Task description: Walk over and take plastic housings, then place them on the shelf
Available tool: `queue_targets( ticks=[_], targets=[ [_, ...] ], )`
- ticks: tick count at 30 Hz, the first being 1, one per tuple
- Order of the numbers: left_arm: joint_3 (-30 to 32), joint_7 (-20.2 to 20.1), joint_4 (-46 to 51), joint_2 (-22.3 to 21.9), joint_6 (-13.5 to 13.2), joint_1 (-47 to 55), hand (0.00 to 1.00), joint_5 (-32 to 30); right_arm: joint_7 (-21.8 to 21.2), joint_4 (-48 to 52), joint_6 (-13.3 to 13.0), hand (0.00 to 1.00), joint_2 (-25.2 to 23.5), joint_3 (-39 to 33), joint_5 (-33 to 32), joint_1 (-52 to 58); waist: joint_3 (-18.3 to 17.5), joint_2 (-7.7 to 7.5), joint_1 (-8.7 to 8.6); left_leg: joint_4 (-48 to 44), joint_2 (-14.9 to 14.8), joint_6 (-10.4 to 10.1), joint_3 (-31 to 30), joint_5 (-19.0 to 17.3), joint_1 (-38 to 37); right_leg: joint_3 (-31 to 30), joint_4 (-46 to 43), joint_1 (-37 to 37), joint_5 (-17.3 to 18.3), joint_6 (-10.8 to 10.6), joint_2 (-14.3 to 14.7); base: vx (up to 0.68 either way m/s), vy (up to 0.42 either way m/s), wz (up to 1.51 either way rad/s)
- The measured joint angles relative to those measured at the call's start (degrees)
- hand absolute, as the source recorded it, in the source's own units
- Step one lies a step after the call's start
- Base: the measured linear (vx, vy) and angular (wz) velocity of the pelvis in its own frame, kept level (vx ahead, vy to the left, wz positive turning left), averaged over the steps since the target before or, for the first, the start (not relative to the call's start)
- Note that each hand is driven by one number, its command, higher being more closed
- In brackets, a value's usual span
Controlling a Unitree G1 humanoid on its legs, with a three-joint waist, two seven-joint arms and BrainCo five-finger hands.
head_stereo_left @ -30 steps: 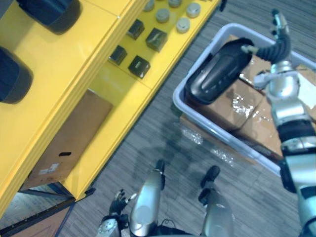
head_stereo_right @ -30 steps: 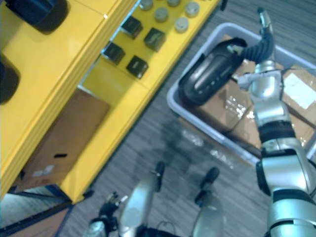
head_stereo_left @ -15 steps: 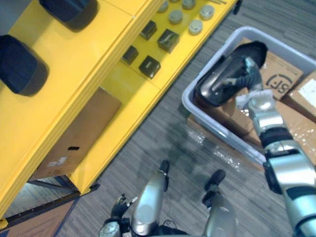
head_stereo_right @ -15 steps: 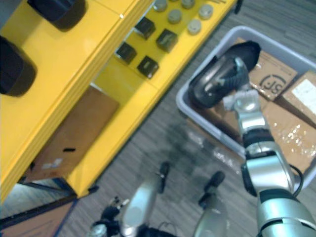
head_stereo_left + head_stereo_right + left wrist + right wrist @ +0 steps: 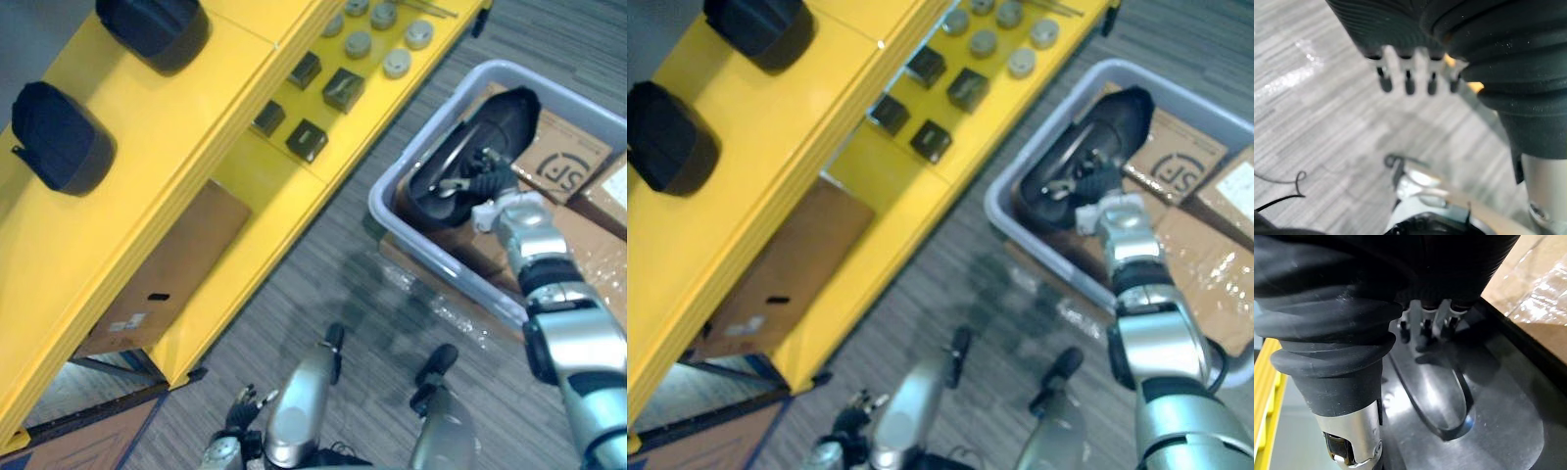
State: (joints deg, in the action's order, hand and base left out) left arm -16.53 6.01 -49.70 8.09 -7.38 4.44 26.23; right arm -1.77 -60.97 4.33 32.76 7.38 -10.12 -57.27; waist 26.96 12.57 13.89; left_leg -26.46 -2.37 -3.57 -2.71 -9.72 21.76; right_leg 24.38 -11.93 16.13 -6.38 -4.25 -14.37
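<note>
Nearest the robot, low at its left side, the left hand (image 5: 241, 406) hangs over the grey striped carpet floor (image 5: 323, 274), fingers (image 5: 1406, 73) straight and relaxed, holding nothing. Further out on the right, a pale grey plastic bin (image 5: 390, 192) stands on the floor. A glossy black, elongated plastic housing (image 5: 438, 183) lies tilted inside it, hollow side up, against brown cardboard boxes (image 5: 560, 164). The right hand (image 5: 480, 179) rests on that housing; it is not gripping it. To the left, a yellow metal shelf unit (image 5: 176, 127) carries two more black housings (image 5: 61, 137) on top, well apart, with small dark square blocks (image 5: 307, 139) and grey round discs (image 5: 397, 63) on a lower level.
</note>
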Motion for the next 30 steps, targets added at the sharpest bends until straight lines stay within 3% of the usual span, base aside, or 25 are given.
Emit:
queue_targets(
  ticks=[5,11,15,19,22,25,27,28,30],
  targets=[
    [0.03,0.11,0.23,0.01,0.19,0.02,0.0,0.03,-3.16,0.15,3.63,0.0,2.6,0.63,3.39,-0.47,0.0,-0.02,-0.17,-0.85,0.07,0.27,0.03,-0.24,0.27,-0.11,0.04,-0.1,-0.04,-0.07,0.0,-0.02,0.046,0.0],
    [0.56,0.53,1.4,0.34,1.38,0.3,0.0,0.2,-8.49,1.02,11.52,0.0,8.43,2.24,8.91,-0.01,0.16,-0.28,-1.19,-4.14,-0.41,0.76,0.46,-2.07,1.55,-0.85,0.76,-0.19,-0.43,-0.66,0.7,-0.02,0.072,-0.08],
    [1.86,0.55,1.51,0.63,1.38,0.33,0.0,0.24,-9.73,0.99,12.39,0.0,10.03,2.92,9.23,0.72,0.61,-1.75,-1.57,-4.46,-0.64,1.07,1.45,-2.52,1.56,-1.43,1.95,-0.25,-1.2,-0.9,0.92,-0.01,0.069,-0.12],
    [2.09,0.57,1.54,0.7,1.35,0.7,0.0,0.32,-10.72,0.98,12.07,0.0,10.45,2.94,11.18,0.76,0.68,-1.88,-2.08,-5.97,-1.07,1.21,1.7,-3.49,2.21,-1.66,2.52,-0.33,-1.79,-1.12,1.39,0.01,0.08,-0.06],
    [2.09,0.58,1.84,0.81,1.35,0.87,0.0,0.32,-9.73,1.01,8.91,0.0,10.58,3.93,10.87,1.08,0.75,-2.01,-2.08,-5.94,-1.08,1.24,1.72,-3.52,2.21,-1.67,2.63,-0.33,-1.85,-1.09,1.42,0.0,0.054,-0.01],
    [2.22,0.58,2.48,0.83,1.35,1.38,0.0,0.3,-8.2,3.28,1.42,0.0,11.09,6.91,10.61,3.6,0.81,-2.1,-2.29,-5.88,-1.21,1.17,1.8,-3.57,2.21,-1.73,2.81,-0.27,-1.96,-0.98,1.59,0.0,0.044,-0.03],
    [2.52,0.57,3.53,1.01,1.3,2.02,0.0,0.31,-8.13,8.9,-5.18,0.0,11.13,7.97,8.29,5.96,1.1,-2.53,-2.49,-5.86,-1.59,1.07,2.23,-3.71,2.21,-2.15,3.26,-0.13,-2.15,-0.71,1.99,0.0,0.042,-0.11],
    [2.66,0.57,3.55,1.07,1.31,2.07,0.0,0.31,-8.23,10.38,-6.94,0.0,11.13,8.18,7.54,6.26,1.2,-2.68,-2.48,-5.86,-1.77,1.03,2.39,-3.75,2.2,-2.27,3.53,-0.13,-2.24,-0.59,2.2,-0.01,0.03,-0.15],
    [3.04,0.57,3.87,1.49,1.32,2.08,0.0,0.32,-8.46,15.35,-14.02,0.0,11.15,8.19,5.0,6.65,1.65,-3.38,-2.62,-5.85,-2.18,0.93,2.55,-3.82,2.14,-2.4,3.84,-0.13,-2.46,-0.48,2.61,-0.01,0.024,-0.08]
  ],
)
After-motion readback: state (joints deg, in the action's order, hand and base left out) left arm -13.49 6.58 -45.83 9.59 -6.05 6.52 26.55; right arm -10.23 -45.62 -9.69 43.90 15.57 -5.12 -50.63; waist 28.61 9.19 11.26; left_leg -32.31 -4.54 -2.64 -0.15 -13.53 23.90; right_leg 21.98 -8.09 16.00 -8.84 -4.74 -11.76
